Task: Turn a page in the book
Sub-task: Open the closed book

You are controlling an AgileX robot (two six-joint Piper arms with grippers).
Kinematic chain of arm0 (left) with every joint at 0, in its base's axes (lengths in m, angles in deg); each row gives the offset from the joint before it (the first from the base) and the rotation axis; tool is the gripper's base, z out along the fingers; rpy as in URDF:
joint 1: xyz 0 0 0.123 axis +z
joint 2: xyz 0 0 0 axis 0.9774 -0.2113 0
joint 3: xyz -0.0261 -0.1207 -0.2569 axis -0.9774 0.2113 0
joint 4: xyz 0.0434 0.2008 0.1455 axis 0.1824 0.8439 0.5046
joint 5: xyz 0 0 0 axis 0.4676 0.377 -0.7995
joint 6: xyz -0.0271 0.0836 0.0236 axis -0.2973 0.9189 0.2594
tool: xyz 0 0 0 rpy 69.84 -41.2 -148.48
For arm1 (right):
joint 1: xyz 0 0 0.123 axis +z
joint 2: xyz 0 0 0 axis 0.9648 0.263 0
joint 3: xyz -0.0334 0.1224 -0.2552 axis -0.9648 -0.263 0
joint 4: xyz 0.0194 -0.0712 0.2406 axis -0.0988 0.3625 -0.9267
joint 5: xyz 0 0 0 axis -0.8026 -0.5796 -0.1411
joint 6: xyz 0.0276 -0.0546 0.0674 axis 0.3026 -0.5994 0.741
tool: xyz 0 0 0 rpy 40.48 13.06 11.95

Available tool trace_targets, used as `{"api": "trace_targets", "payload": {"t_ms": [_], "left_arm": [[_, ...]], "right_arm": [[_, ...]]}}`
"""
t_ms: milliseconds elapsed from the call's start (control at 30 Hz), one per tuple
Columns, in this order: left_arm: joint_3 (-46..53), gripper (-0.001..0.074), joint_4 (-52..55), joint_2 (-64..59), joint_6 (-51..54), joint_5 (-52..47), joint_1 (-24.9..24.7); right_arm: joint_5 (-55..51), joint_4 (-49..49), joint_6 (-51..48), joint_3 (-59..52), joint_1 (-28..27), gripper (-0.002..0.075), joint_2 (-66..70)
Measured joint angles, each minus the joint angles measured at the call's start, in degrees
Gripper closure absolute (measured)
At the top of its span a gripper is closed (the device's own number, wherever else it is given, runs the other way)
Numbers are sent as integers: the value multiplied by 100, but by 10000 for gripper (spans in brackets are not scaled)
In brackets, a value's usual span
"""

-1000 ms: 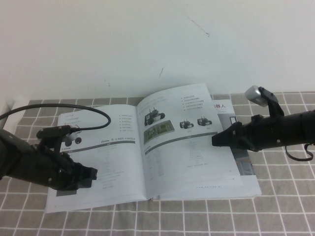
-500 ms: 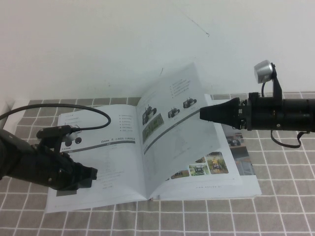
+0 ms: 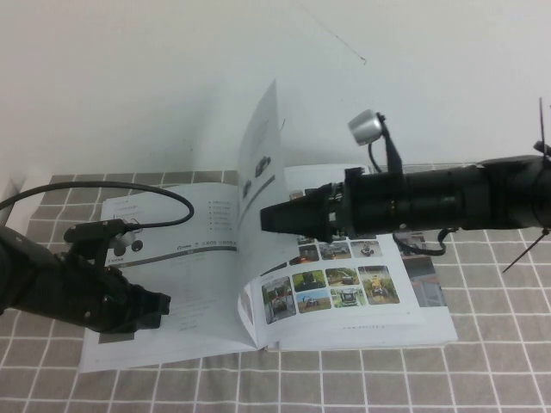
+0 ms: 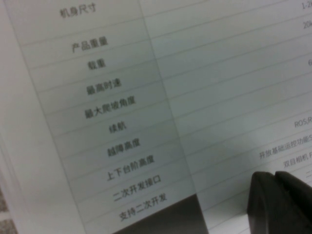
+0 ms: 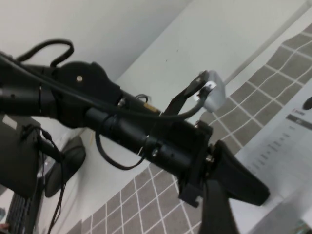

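From my remote seat I've got the book point(image 3: 344, 301) lying open on the worktop point(image 3: 482, 370), roughly centred and a bit toward the far edge, on that grey tiled cloth. The page point(image 3: 261, 151) is standing almost straight up over the spine right now, tilted slightly, with the little black wheeled robots on the side facing my left arm. My right gripper point(image 3: 269, 220) is reaching across from the right edge of the worktop, well above the right-hand leaf, its tip right against the lower part of the upright page; I honestly can't tell from the high view whether the jaws are open or closed, or whether they pinch the paper or just push it. Underneath that arm the next leaf shows a grid of colour photos point(image 3: 331, 280). My left gripper point(image 3: 159, 310) sits low over the left-hand leaf near the front-left corner of the book, and the left wrist view shows its dark fingertips point(image 4: 280, 202) closed together just above the paper with the grey-barred table of Chinese text. From the right wrist view I mostly see my own left arm point(image 5: 122, 126) over the cloth, and a corner of the book.
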Motion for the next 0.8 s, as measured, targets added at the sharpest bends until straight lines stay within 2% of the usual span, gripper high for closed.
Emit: {"api": "trace_targets", "payload": {"t_ms": [167,567,800], "left_arm": [[0,738,-3,0,0,-7,0],[-4,738,-12,0,0,-87,12],[-13,738,-12,0,0,-162,12]], "right_arm": [[148,0,-151,38,337,317,0],[-411,0,42,440,73,317,-3],[-476,0,492,1134,443,317,-3]]}}
